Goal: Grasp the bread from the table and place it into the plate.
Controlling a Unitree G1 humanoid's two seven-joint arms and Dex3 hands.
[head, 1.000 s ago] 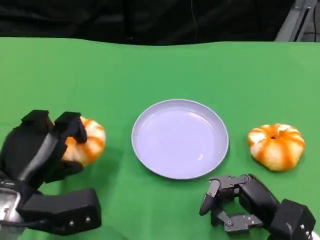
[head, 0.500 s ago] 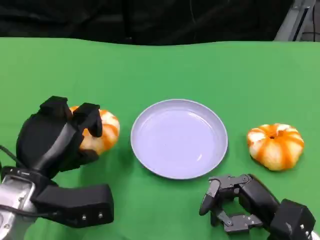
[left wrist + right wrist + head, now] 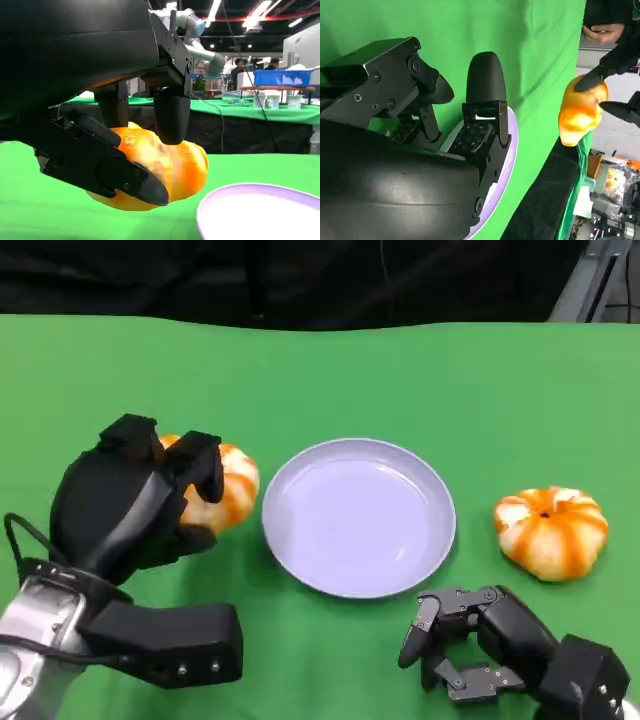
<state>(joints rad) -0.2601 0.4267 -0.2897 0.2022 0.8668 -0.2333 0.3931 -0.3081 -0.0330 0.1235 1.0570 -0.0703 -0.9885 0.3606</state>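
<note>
The left hand (image 3: 135, 500) has its black fingers wrapped around a round orange and white bread (image 3: 225, 490) and holds it up off the green counter (image 3: 330, 380). The left wrist view shows green cloth under the bread (image 3: 160, 172), with one finger over its top and another below its front. The bread is just beside the left rim of the pale purple plate (image 3: 358, 517), not over it. The plate sits in the middle of the counter, a bit toward the near edge, and its inside is bare. A second orange and white bread (image 3: 552, 530) lies flat on the counter to the right of the plate, with a strip of green cloth between them. Nothing touches it. The right hand (image 3: 460, 640) is low by the near edge of the counter, just in front of the plate's right side and near the second bread. Its fingers are partly curled and apart, and there is nothing in them. In the right wrist view the fingers (image 3: 485, 80) reach toward the plate's rim (image 3: 512, 150), and the held bread (image 3: 580, 115) shows far across. Behind the far edge of the counter it is dark.
</note>
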